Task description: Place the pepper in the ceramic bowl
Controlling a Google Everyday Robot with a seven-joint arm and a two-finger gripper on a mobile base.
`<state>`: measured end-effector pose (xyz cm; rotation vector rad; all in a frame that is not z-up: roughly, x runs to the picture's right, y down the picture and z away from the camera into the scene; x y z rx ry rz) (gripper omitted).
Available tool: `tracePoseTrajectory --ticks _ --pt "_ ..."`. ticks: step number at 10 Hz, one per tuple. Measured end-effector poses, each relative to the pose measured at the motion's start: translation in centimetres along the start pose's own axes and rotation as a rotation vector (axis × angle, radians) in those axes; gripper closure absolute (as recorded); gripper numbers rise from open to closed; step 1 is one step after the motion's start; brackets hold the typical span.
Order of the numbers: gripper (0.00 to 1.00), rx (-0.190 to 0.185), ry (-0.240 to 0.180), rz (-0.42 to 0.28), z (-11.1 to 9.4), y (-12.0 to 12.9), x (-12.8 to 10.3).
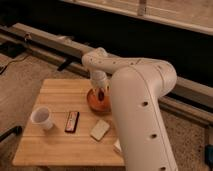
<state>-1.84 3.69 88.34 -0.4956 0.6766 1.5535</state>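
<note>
Gripper (101,93) over ceramic bowl (94,102) — pepper (102,94) inside.

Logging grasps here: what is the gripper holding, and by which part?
The gripper hangs over the ceramic bowl with a dark red thing, probably the pepper, at its tip; the hold point cannot be told.

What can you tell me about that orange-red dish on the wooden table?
The shallow round orange-red ceramic bowl has a darker rim and a glossy, glazed look. It sits upright on the light wooden table, near the far right edge. The robot's white arm hides its right part. The gripper hangs directly over the bowl, with a small dark red pepper at its tip; whether either touches the bowl is unclear.
</note>
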Motion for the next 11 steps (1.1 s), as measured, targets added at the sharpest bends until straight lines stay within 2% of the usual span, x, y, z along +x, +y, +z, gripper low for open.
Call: tracePoseTrajectory --ticks 1,3,4,5,6,7,8,11 --pt "0.21 0.005 0.006 0.0 0.1 -0.3 -0.1" --pt "0.2 -0.002 0.017 -0.037 0.1 -0.3 0.1" --pt "0.2 -0.031 0.018 -0.06 -0.3 -0.1 0.5" --pt "0.2 -0.076 0.019 -0.09 -0.9 0.0 1.1" --pt "0.2 -0.126 0.014 -0.113 -1.5 0.2 1.5" --pt "0.2 -0.192 0.012 -0.139 -2.3 0.3 2.2" --pt "0.2 -0.232 0.013 -0.145 -2.7 0.0 2.6" --pt "0.2 -0.243 0.012 -0.152 -2.8 0.4 2.7"
